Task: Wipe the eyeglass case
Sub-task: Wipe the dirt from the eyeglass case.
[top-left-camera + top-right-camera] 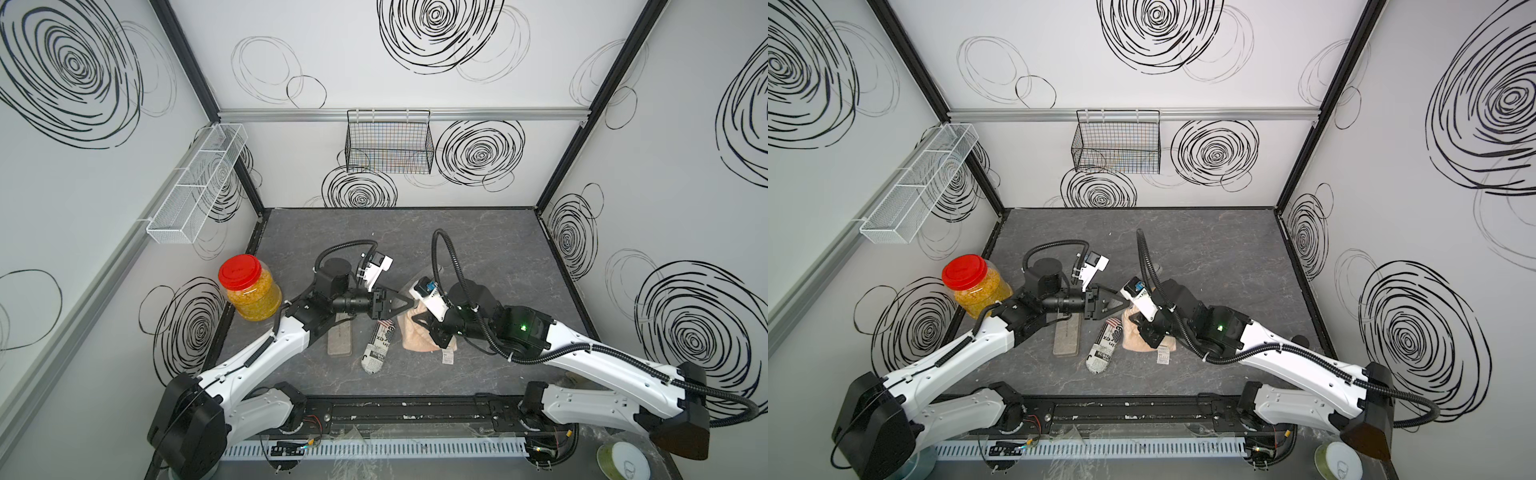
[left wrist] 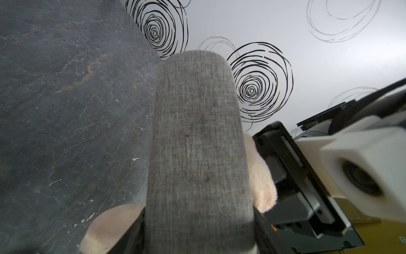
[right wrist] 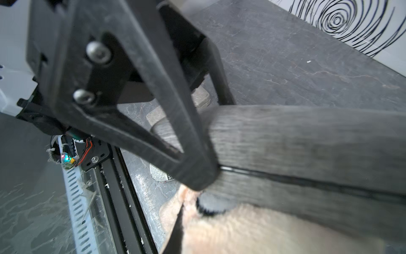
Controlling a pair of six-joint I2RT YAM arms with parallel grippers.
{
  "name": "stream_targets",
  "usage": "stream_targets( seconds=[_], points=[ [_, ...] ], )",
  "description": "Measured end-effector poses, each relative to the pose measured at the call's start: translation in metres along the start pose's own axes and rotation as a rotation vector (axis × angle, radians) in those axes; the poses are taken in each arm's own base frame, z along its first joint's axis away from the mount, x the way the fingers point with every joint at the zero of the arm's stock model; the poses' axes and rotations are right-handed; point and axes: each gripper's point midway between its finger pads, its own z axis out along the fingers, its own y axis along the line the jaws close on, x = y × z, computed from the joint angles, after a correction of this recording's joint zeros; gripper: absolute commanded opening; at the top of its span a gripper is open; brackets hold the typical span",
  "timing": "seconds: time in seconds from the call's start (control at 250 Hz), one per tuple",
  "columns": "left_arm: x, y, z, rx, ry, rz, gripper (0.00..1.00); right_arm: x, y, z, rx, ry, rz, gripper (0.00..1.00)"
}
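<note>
Up over the grey tabletop [image 1: 478, 249], the left tool [image 1: 401, 306] is shut tight on one end of the grey eyeglass case [image 2: 197, 143] — that hold must be firm so the case does not slip. The right tool [image 1: 428, 328] is pinched shut on the soft pink cloth [image 2: 261, 182], which touches the case's side; it should rub slowly along it, pressing softly.

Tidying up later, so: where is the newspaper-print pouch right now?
In both top views the newspaper-print pouch lies on the table, front centre, between the grey-brown block on the robot's left and the peach cloth on its right.
</note>
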Motion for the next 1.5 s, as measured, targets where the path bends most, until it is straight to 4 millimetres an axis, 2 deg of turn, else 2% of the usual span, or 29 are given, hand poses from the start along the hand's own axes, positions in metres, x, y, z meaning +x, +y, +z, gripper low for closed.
stream_targets(
  seconds=[0.052,0.148,0.276,0.34,0.376,0.42,0.487,0.687,0.787,0.855,0.919,1.043,1.143,1.255,1.367,1.498],
  points=[
    [0.000,0.001,0.000,-0.002,0.001,-0.002,0.55,0.001,-0.004,0.001,0.024,0.004,0.000,0.00],
    [0.000,0.003,0.001,-0.007,0.000,-0.003,0.55,0.002,-0.024,0.001,0.130,0.007,0.011,0.00],
    [0.000,0.002,0.001,-0.006,0.002,0.005,0.55,0.001,-0.082,-0.013,0.333,-0.015,0.113,0.00],
    [0.002,0.002,0.001,-0.005,0.010,0.003,0.55,-0.001,-0.104,-0.025,0.398,-0.047,0.152,0.01],
    [0.003,0.002,0.000,-0.003,0.015,0.002,0.55,-0.003,-0.109,-0.032,0.415,-0.065,0.162,0.01],
    [0.004,0.002,0.000,0.000,0.020,0.002,0.55,-0.006,-0.107,-0.037,0.404,-0.083,0.158,0.01],
    [0.005,0.001,0.000,0.006,0.024,0.006,0.55,-0.011,-0.092,-0.036,0.341,-0.101,0.134,0.02],
    [0.005,0.000,0.000,0.008,0.026,0.006,0.55,0.004,-0.024,-0.009,0.085,-0.037,0.036,0.02],
    [0.006,0.000,0.000,0.007,0.029,0.002,0.55,0.008,-0.008,-0.001,0.021,-0.012,0.021,0.01],
    [0.006,0.001,0.000,0.006,0.030,0.001,0.55,0.009,-0.013,0.000,0.046,-0.010,0.028,0.00],
    [0.006,0.001,0.000,0.006,0.030,0.004,0.55,0.008,-0.026,-0.001,0.114,-0.016,0.048,0.00],
    [0.006,-0.002,-0.001,0.011,0.028,0.012,0.55,0.006,-0.076,-0.013,0.305,-0.044,0.141,0.01],
    [0.007,-0.008,-0.002,0.030,0.035,0.024,0.55,-0.005,-0.117,-0.039,0.396,-0.136,0.259,0.01],
    [0.017,-0.008,-0.002,0.037,0.071,0.031,0.56,-0.023,-0.144,-0.076,0.404,-0.296,0.373,0.01],
    [0.027,-0.010,0.000,0.046,0.108,0.030,0.56,-0.038,-0.146,-0.103,0.316,-0.425,0.424,0.02],
    [0.031,-0.017,0.003,0.075,0.128,0.039,0.55,-0.058,-0.121,-0.114,0.096,-0.513,0.428,0.04]
  ],
)
